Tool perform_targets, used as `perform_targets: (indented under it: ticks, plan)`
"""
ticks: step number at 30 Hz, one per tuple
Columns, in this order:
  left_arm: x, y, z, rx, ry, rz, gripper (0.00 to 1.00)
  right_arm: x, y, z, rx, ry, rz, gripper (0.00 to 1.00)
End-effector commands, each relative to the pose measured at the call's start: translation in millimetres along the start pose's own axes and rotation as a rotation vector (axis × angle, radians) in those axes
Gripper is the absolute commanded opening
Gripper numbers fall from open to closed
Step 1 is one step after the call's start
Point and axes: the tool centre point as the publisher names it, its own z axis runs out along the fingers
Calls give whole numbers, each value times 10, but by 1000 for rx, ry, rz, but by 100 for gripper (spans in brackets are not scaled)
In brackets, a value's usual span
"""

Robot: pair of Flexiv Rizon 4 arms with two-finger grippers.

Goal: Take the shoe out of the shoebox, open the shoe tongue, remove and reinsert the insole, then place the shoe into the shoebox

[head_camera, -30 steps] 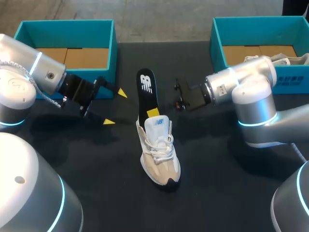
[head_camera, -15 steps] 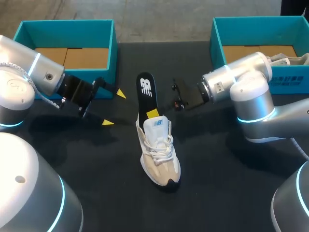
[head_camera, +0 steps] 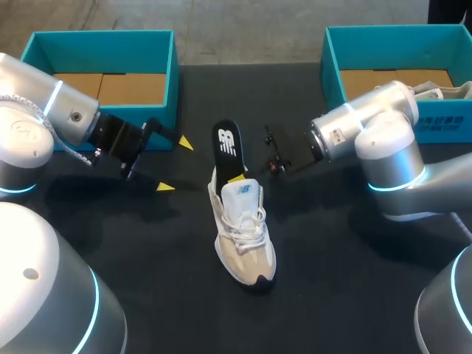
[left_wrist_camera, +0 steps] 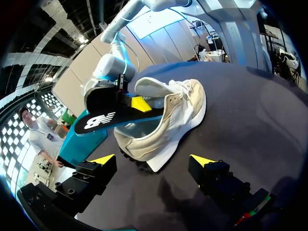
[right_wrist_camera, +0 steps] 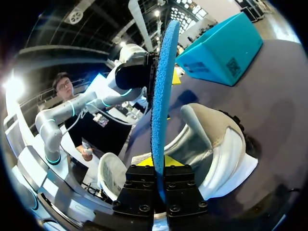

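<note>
Robot lab bench, no mistaking it. Two grey arms with blue-lit joint rings, the left arm and the right arm, lean in over a black table. A teal shoebox sits just beside the left gripper, whose fingers are spread wide. A second shoebox lies back behind the right gripper. One shoe stands ahead of the left fingers, and its insole is pinched between the right fingers.
</note>
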Motion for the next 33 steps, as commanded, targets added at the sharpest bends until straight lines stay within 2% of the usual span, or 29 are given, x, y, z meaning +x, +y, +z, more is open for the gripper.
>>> perform_targets:
  ticks: [1, 3, 9, 12, 15, 16, 22, 27, 33]
  plan:
    - [-2, 4, 4, 2, 2, 3, 100, 18, 60, -6, 7, -8, -13, 21]
    - [-3, 4, 5, 2, 2, 4, 100, 36, 107, -24, 7, -16, -26, 24]
    - [2, 7, 10, 5, 2, 4, 100, 44, 221, -48, 7, -23, -52, 25]
    - [9, 8, 10, 5, 0, 4, 100, 12, 270, -43, 9, -21, -61, 23]
    - [17, 8, 6, 6, 1, 6, 100, -32, 310, -8, 23, -5, -65, 12]
    - [19, 8, 5, 5, 1, 6, 100, -61, 306, 13, 33, 3, -59, 0]
    - [23, 6, 5, 5, 0, 8, 100, -141, 196, 63, 60, 25, -24, 0]
    - [36, 3, 6, 5, 1, 5, 100, -98, 116, 74, 119, 34, 6, 0]
    - [40, 0, 17, 6, -1, 2, 100, -46, 16, 78, 153, 42, 40, 0]
